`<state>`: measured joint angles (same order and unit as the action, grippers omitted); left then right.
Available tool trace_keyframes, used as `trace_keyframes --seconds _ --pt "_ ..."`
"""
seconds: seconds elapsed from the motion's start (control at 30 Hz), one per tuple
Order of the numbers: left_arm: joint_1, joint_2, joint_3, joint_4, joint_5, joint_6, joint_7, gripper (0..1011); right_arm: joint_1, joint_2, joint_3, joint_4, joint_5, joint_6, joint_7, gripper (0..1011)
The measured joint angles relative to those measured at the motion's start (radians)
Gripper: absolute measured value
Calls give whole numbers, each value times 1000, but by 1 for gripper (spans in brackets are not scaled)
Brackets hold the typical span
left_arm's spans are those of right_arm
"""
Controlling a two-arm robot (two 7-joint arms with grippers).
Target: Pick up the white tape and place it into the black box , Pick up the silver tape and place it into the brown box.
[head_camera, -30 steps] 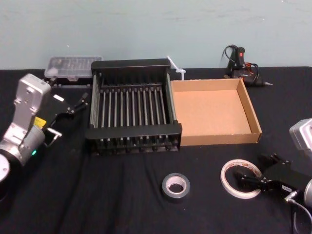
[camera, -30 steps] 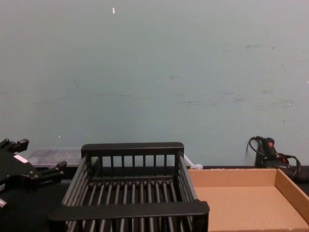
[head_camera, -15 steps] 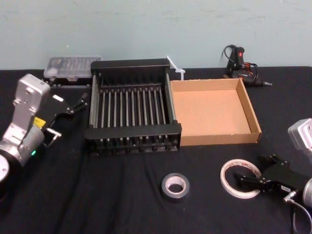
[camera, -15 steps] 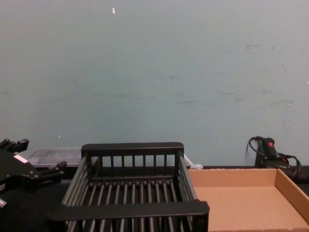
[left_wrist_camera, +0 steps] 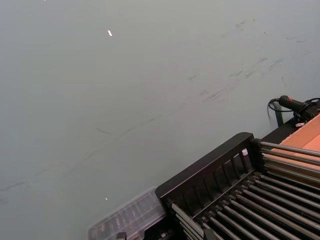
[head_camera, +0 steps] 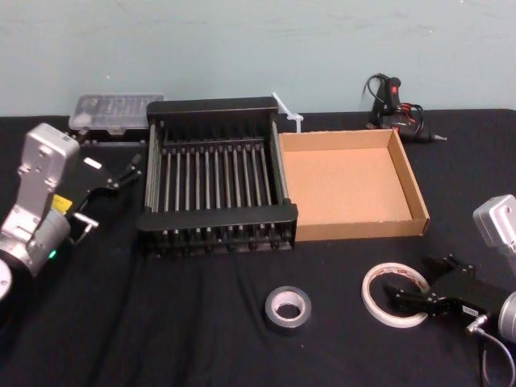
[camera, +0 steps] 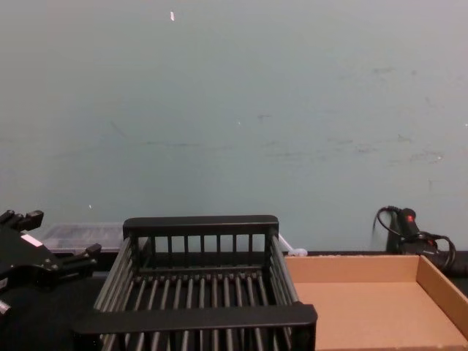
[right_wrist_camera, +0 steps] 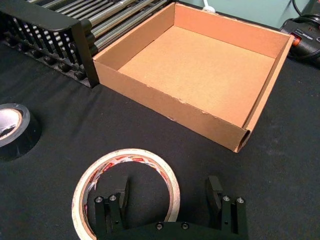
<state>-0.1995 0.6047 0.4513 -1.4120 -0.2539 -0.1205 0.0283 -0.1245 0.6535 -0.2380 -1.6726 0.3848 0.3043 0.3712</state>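
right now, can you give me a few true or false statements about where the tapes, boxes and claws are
1. The white tape lies on the table, in front of the brown box. True.
2. The silver tape is inside the black box. False: it lies on the table in front of that box.
3. The right claw is open, one finger inside the white tape's ring. True.
4. The left claw holds the silver tape. False: it is open and empty, left of the black box.
5. The brown box holds a roll. False: it holds nothing.
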Motion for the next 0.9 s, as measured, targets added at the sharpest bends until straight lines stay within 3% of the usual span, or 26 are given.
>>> trace_keyframes --seconds 0.47,0.77,0.9 --pt "0 0 0 0 0 0 0 1001 0 1 -1 -1 0 -1 -1 997" --pt "0 0 0 0 0 0 0 1001 0 1 -1 -2 1 -2 -1 798" --pt "0 0 0 0 0 0 0 1001 0 1 -1 -1 1 -2 -1 648"
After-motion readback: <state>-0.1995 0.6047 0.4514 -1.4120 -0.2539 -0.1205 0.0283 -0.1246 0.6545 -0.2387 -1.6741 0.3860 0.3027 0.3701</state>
